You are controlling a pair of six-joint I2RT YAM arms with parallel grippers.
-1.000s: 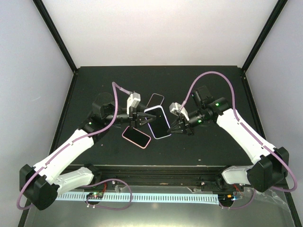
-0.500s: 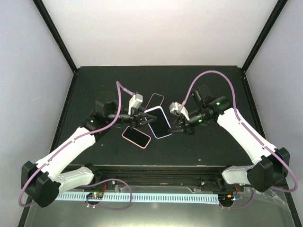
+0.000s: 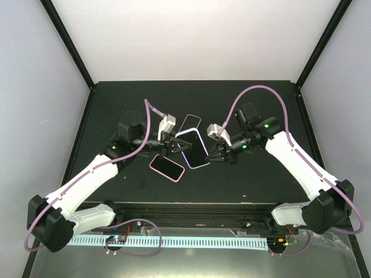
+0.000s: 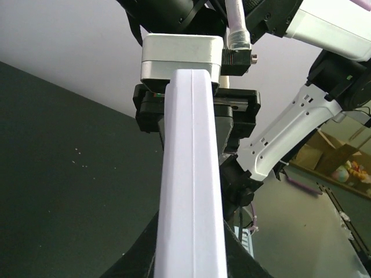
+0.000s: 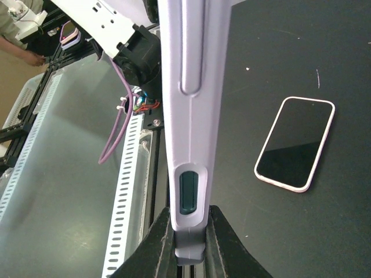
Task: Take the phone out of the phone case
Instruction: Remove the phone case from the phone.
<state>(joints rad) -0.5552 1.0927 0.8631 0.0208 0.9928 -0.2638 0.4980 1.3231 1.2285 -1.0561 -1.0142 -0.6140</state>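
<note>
A phone in a lavender case is held just above the black table between both grippers, its dark screen up. My left gripper is shut on its left edge. My right gripper is shut on its right edge. In the left wrist view the case's lavender edge runs up between my dark fingers, with the gripper shut on it. In the right wrist view the case edge shows a teal side button, and that gripper pinches its end.
A phone in a pink case lies screen up on the table in front of the left gripper; it also shows in the right wrist view. Another cased phone lies just behind the held one. The table's front rail is near.
The left arm's elbow and wrist have shifted slightly right and back. The held phone and the right gripper have barely moved. Both grips are unchanged.
</note>
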